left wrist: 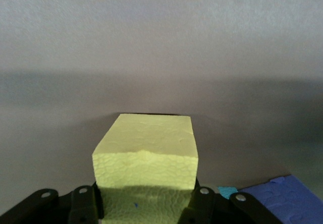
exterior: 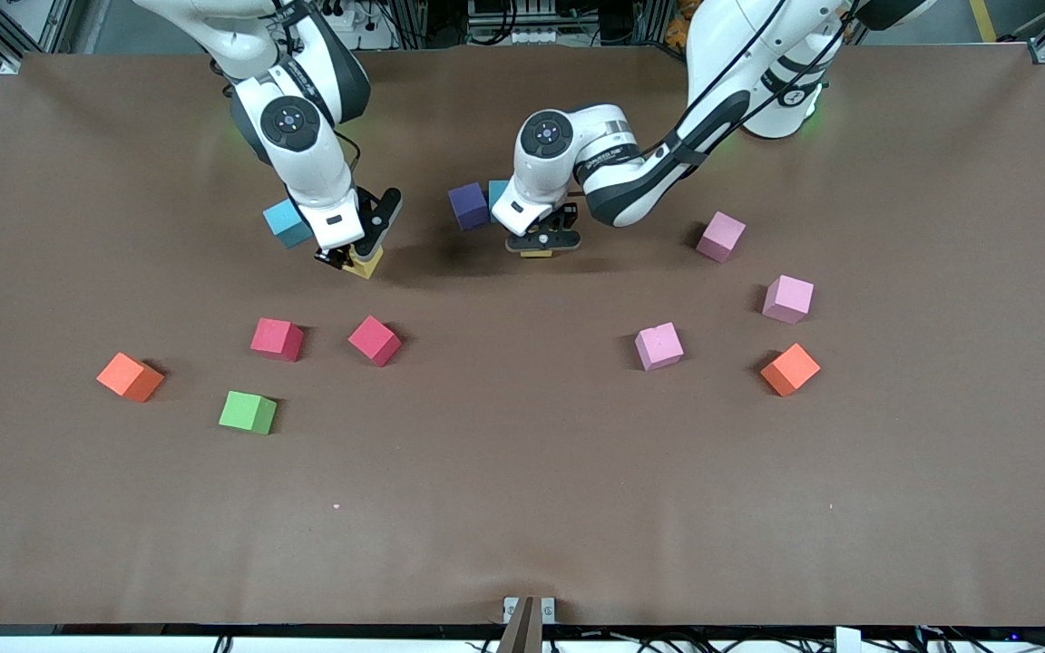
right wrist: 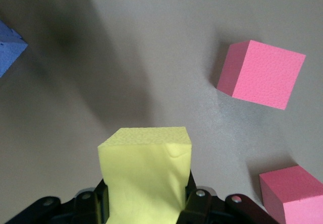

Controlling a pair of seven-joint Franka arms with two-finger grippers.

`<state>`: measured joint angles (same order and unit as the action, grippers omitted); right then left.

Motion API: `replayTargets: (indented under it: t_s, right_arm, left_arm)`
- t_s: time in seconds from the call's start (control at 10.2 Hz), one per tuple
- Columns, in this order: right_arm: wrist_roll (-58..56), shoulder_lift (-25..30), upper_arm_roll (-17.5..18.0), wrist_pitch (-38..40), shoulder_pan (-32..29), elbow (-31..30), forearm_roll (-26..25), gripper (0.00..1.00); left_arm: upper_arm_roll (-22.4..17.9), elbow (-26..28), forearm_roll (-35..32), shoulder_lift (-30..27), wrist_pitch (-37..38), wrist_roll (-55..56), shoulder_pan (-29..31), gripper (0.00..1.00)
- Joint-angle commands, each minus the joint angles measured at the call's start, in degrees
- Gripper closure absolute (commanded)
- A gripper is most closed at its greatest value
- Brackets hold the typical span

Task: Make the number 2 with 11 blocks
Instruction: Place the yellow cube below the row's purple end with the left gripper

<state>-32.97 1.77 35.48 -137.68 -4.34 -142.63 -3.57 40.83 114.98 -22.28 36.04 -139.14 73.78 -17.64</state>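
My right gripper (exterior: 352, 257) is shut on a yellow block (exterior: 366, 264) and holds it tilted, well above the table; the block fills the right wrist view (right wrist: 146, 168) between the gripper (right wrist: 146, 206). My left gripper (exterior: 541, 243) is shut on a second yellow block (exterior: 536, 253), low at the table beside a purple block (exterior: 468, 204) and a blue block (exterior: 497, 194). The left wrist view shows this yellow block (left wrist: 146, 153) in the gripper (left wrist: 146, 206), with the purple block (left wrist: 287, 199) next to it. No digit shape shows; the blocks lie scattered.
A blue block (exterior: 287, 222) sits by the right gripper. Two red blocks (exterior: 277, 338) (exterior: 375, 340), an orange block (exterior: 130, 376) and a green block (exterior: 248, 412) lie nearer the camera. Toward the left arm's end lie three pink blocks (exterior: 720, 236) (exterior: 787, 298) (exterior: 659, 345) and an orange block (exterior: 790, 368).
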Motion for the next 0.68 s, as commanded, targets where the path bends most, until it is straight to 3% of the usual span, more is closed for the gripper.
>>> replayTargets:
  t_s: [0.0,0.59]
  right_arm:
    - [-0.60,0.26,0.82,0.04,-0.76,-0.10,0.93,0.68]
    - [-0.69,-0.80,0.82,-0.58,-0.84,-0.02,0.84,0.68]
  left_arm:
    - [-0.13,-1.86,-0.93,1.84,1.33,0.49,-1.16,1.00]
    - [-0.48,-1.78,-1.10,1.85,3.00,0.49,-1.78,1.00]
